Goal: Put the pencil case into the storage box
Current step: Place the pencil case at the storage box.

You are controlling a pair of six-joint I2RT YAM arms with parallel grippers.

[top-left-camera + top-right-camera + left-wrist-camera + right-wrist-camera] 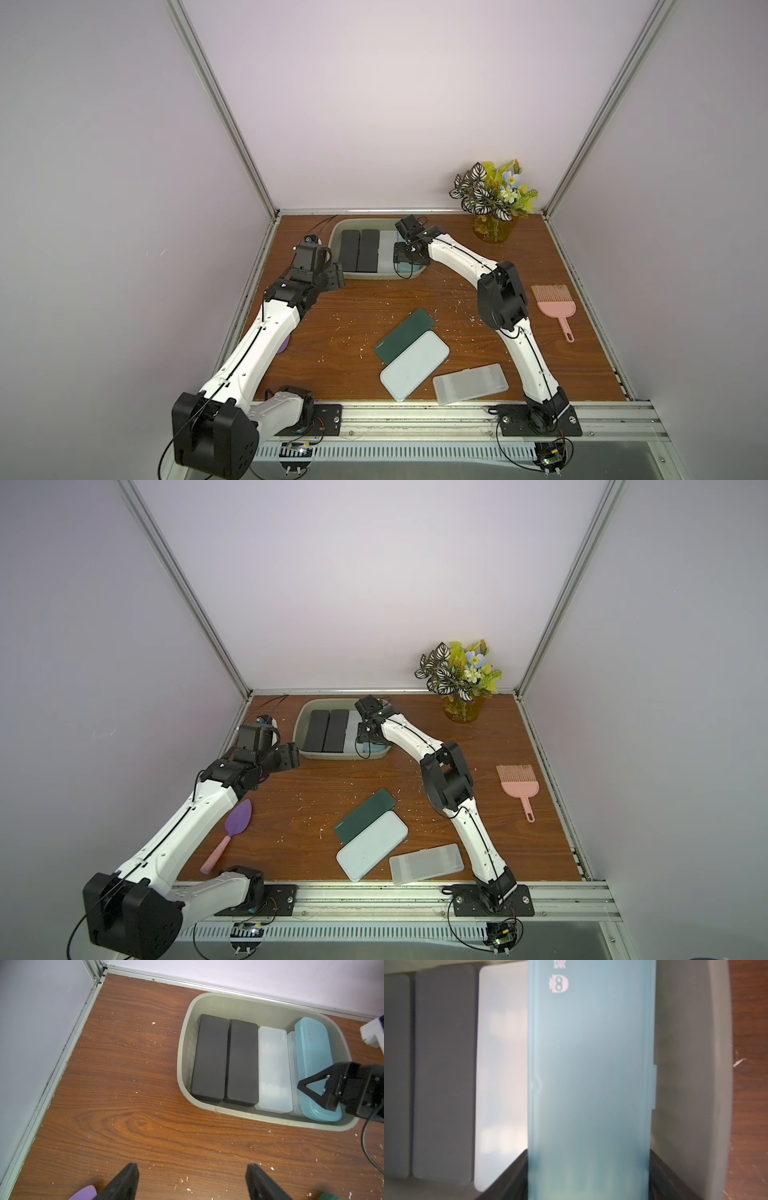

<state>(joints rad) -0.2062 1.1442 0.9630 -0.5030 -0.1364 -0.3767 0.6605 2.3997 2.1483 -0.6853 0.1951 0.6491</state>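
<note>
The grey-green storage box (336, 233) (300, 723) (180, 1064) stands at the back of the table. Inside lie two black cases (209, 1057) and a frosted white one (273, 1068). My right gripper (409, 259) (365, 739) (588, 1167) is shut on a blue pencil case (311, 1049) (591, 1064) at its near end. That case lies tilted in the box's right part, on another frosted case and beside the wall (685, 1064). My left gripper (338, 276) (192, 1169) hangs open over bare wood, left of the box.
A dark green case (405, 338), a pale case (415, 370) and a frosted case (469, 382) lie near the front edge. A flower vase (494, 228) stands back right, a pink brush (555, 305) on the right, a purple scoop (239, 820) under the left arm.
</note>
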